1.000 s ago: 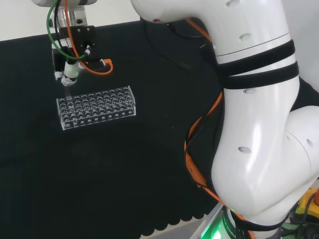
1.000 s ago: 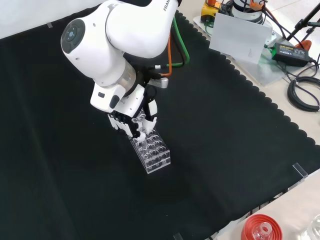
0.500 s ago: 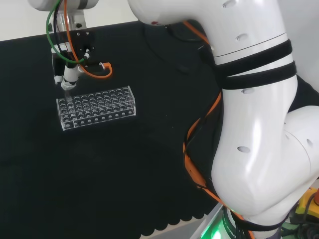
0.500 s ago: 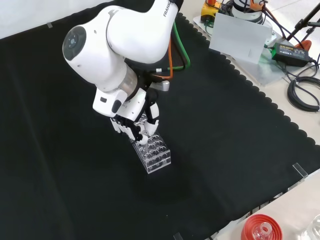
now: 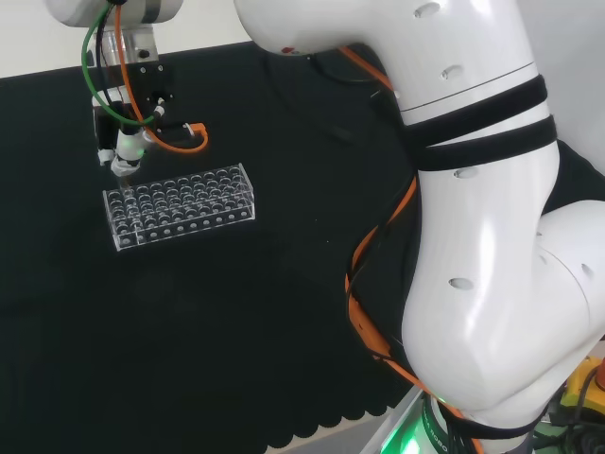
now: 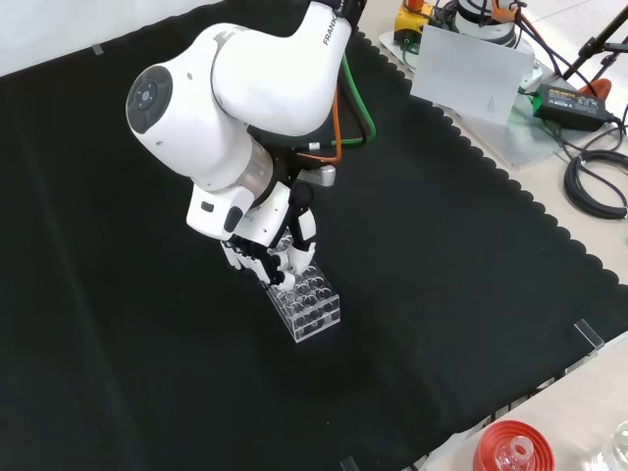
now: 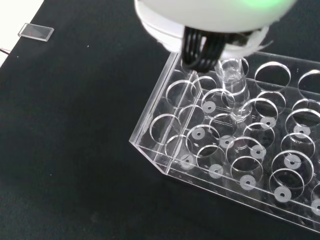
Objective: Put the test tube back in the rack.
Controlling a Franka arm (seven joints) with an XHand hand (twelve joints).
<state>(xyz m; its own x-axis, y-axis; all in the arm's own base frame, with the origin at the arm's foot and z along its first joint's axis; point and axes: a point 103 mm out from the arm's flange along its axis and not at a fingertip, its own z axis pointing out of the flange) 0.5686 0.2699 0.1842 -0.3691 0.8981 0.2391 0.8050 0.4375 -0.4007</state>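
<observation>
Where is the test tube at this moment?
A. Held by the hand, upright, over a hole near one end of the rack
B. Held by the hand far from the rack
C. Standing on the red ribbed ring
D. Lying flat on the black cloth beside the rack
A: the wrist view shows the test tube upright below the hand, over an end hole of the rack.

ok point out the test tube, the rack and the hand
test tube point(image 7: 234, 85), wrist view, its clear wall above the rack
rack point(image 5: 180, 203), head view, its holed top plate
hand point(image 6: 273, 257), front view, its curled fingers

Head behind arm, front facing down, wrist close; all share rack point(image 5: 178, 203).
</observation>
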